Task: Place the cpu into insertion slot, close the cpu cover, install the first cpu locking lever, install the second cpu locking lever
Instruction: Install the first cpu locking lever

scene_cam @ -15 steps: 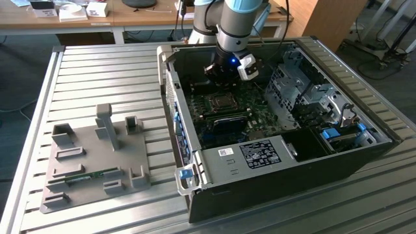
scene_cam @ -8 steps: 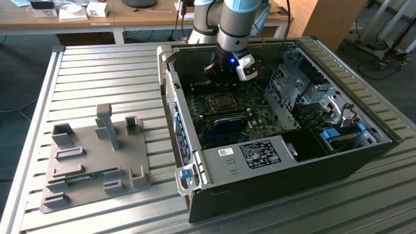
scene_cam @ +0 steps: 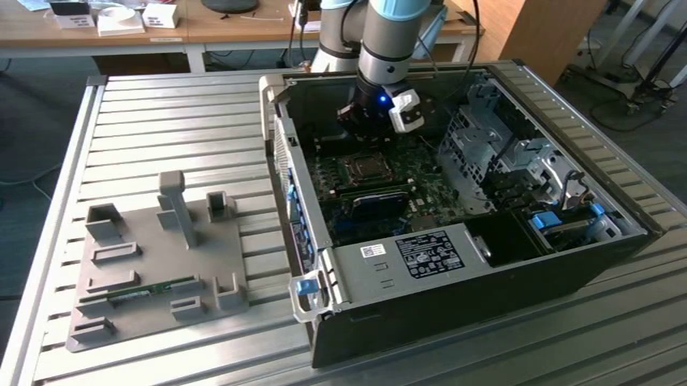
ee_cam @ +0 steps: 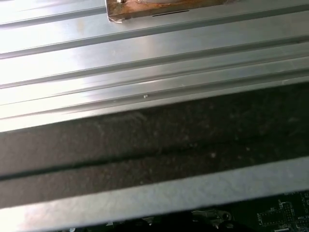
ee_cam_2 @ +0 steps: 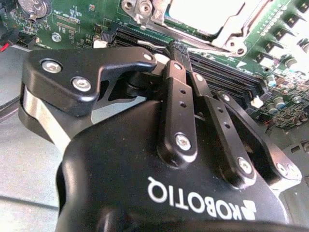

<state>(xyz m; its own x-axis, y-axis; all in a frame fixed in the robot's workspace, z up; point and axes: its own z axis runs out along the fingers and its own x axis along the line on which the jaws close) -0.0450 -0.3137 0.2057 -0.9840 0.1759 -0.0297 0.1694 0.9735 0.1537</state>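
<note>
Closest to me, low on the exterior view's left, a grey holder tray (scene_cam: 140, 265) sits on the ribbed metal table (scene_cam: 161, 112). A thin green memory stick (scene_cam: 140, 292) lies in the tray. Its long side runs across the picture, from left to right.

To the exterior view's right of the tray is the open black computer case (scene_cam: 462, 322). A grey box with a sticker (scene_cam: 419, 253) fills its near end. Further in lies the green board (scene_cam: 429, 193).

Near the middle of the exterior view, the insertion slot (scene_cam: 365, 167) lies flat on that board. It is a square, and its sides line up with the case walls. In the second wrist view the cpu (ee_cam_2: 205, 12) rests in the slot, flat, with its bright top facing up. It is square, so no side is the long one. The shiny cpu cover (ee_cam_2: 239, 36) lies down around it like a frame.

Just past the slot, a bit higher in the exterior view, the gripper (scene_cam: 371, 137) points down into the case. In the second wrist view the gripper (ee_cam_2: 175, 48) has its black fingers (ee_cam_2: 178, 96) pressed together at the tips. The tips are over the long black memory slots (ee_cam_2: 227, 79), near the cover's edge.

The first wrist view shows the table ribs (ee_cam: 145, 48) and the dark case wall (ee_cam: 145, 145).

Farther back, the arm (scene_cam: 387, 40) goes up to the top of the exterior view. A wooden desk (scene_cam: 215, 28) stands behind it all.
</note>
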